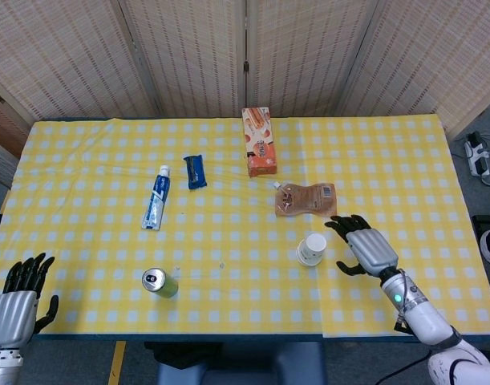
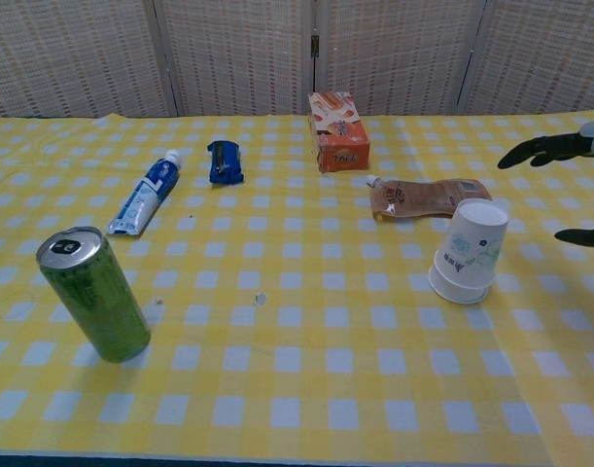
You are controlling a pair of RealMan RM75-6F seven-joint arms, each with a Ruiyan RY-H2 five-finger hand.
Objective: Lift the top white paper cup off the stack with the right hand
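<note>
Now the right robot hand hangs just beside the white paper cup stack, on its right side. Its fingers are spread wide apart and hold nothing. It does not touch the cups. The cup stack sits upside down on the yellow checked desk, leaning a little, near a brown pouch. The left robot hand waits at the near left corner of the desk, fingers apart, holding nothing. A green can stands well apart from the cups.
</note>
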